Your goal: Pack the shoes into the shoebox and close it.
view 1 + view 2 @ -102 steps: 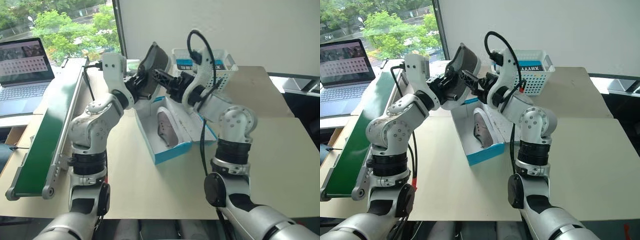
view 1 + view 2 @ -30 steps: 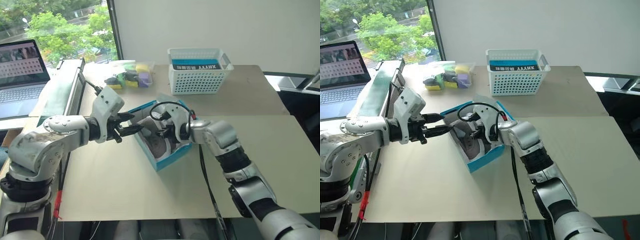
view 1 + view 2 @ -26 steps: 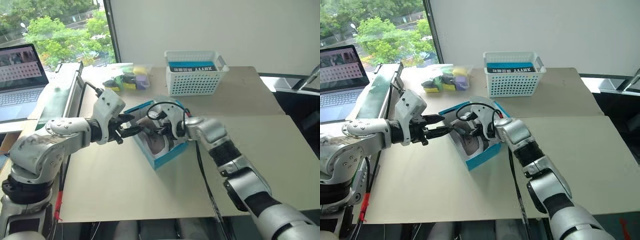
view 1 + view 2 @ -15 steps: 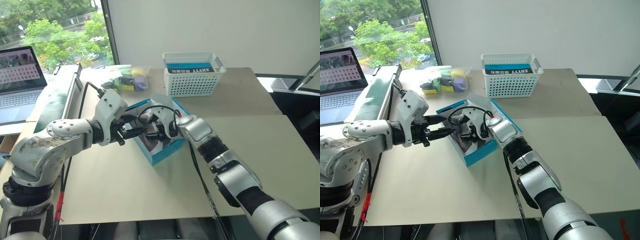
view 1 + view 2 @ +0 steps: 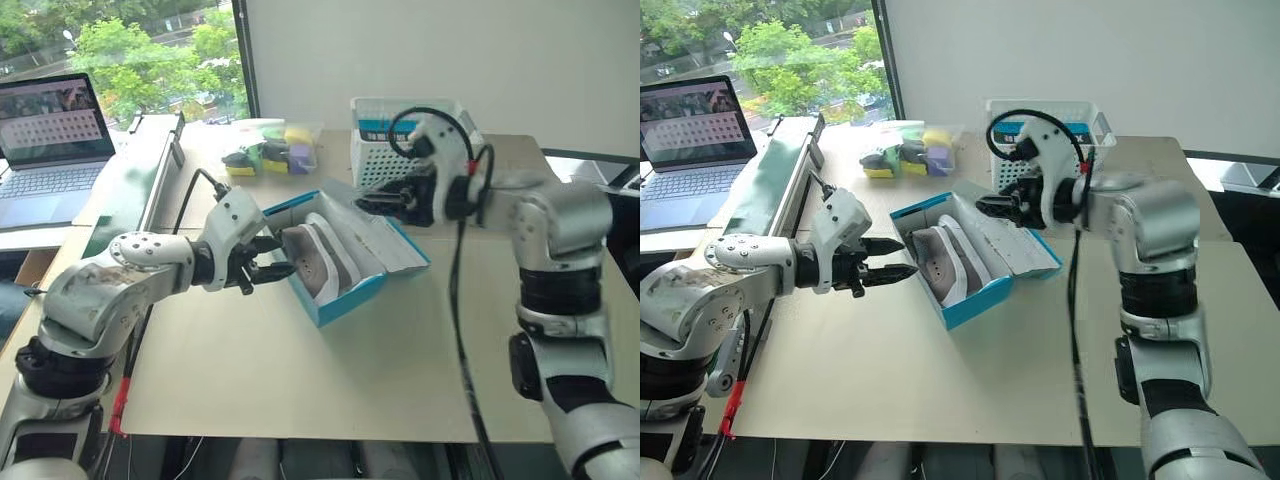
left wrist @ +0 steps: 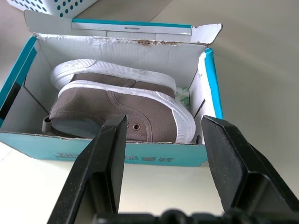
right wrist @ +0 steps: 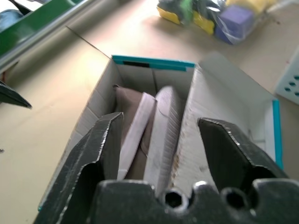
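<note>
A white perforated basket (image 5: 380,150) stands at the desk's (image 5: 330,380) far edge. A clear bag of coloured blocks (image 5: 270,155) lies near it. A laptop (image 5: 50,140) and a green conveyor (image 5: 120,195) sit beyond the left edge.

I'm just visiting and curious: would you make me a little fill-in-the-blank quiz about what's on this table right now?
1. Both shoes lie inside the ____ shoebox.
2. The shoebox lid is ____.
3. Neither the left gripper nor the right gripper is ____ anything.
4. The white basket stands ____ the shoebox.

Missing words: blue; open; holding; behind
</note>
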You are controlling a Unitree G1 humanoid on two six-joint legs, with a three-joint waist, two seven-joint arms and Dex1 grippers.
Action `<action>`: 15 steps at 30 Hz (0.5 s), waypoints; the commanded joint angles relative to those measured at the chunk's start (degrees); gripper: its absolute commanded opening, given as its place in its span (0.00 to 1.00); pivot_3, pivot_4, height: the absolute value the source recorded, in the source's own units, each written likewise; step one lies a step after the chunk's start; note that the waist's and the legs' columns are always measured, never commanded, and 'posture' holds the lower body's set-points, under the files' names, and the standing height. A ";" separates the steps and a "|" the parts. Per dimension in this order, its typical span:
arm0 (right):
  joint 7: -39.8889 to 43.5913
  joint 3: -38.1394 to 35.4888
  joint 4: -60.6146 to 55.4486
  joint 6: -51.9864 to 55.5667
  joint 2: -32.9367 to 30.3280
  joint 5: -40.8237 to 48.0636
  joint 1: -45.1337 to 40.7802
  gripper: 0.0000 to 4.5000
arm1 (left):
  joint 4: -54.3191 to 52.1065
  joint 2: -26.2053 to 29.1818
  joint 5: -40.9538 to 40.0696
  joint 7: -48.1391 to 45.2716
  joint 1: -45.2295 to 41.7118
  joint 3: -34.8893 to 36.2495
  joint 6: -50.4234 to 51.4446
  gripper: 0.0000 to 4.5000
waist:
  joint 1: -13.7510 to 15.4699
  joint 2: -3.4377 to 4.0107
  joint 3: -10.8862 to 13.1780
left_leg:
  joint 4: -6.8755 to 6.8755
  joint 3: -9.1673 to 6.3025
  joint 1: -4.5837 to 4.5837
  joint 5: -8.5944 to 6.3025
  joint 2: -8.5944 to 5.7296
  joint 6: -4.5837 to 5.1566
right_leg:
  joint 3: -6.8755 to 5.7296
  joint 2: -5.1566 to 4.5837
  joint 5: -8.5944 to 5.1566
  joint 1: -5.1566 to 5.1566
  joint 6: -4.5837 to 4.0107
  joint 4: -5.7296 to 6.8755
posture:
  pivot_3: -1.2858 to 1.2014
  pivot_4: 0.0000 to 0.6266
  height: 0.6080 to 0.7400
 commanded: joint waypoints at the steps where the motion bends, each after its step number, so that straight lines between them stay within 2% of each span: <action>1: 0.77 -9.08 -8.82 7.06 -3.21 5.33 8.45 0.35 | 1.57 1.84 1.98 -3.55 -2.50 -0.43 -3.00 0.59 | 0.15 0.06 0.04 | 0.01 0.02 -0.01 0.00 0.00 0.01 | 0.00 0.00 0.00 0.00 0.00 -0.02 | 0.52 0.24 1.00; 3: -0.49 -12.85 -10.22 7.23 -4.03 5.32 14.70 0.19 | 2.75 2.17 2.55 -5.34 -3.64 -1.17 -3.75 0.59 | -0.01 0.17 0.11 | 0.05 0.07 -0.02 0.00 -0.04 0.01 | 0.05 -0.04 0.00 0.00 0.01 -0.01 | 0.52 0.24 1.00; 6: -3.10 -17.03 -10.87 5.13 1.15 6.21 21.86 0.01 | 4.64 1.90 3.92 -7.31 -5.51 -2.59 -4.82 0.59 | -0.29 0.15 0.09 | 0.04 0.06 0.12 -0.01 0.01 0.03 | 0.05 0.03 -0.01 0.13 0.01 -0.01 | 0.52 0.24 1.00; 9: -6.30 -20.70 -9.19 -0.71 9.71 7.48 23.25 0.01 | 6.04 1.59 5.15 -8.64 -6.86 -3.59 -5.63 0.59 | -1.36 0.17 0.11 | 0.04 0.09 0.16 -0.01 0.04 0.03 | 0.13 0.08 -0.01 0.13 0.01 0.03 | 0.52 0.24 1.00; 12: -7.11 -17.76 -5.69 -7.84 15.88 6.05 27.96 0.01 | 6.63 1.23 5.68 -9.69 -8.67 -4.16 -5.40 0.59 | -1.46 0.20 0.12 | 0.04 0.10 0.18 -0.01 0.02 0.03 | 0.18 0.08 -0.01 0.11 0.02 0.12 | 0.52 0.24 1.00; 15: -8.24 -15.23 -1.06 -13.93 19.06 4.34 29.80 0.01 | 6.51 1.74 6.14 -10.33 -9.06 -3.88 -4.97 0.59 | -1.17 0.21 0.13 | 0.03 0.10 0.11 -0.01 0.02 0.03 | 0.14 0.06 -0.02 0.09 0.04 0.06 | 0.52 0.24 1.00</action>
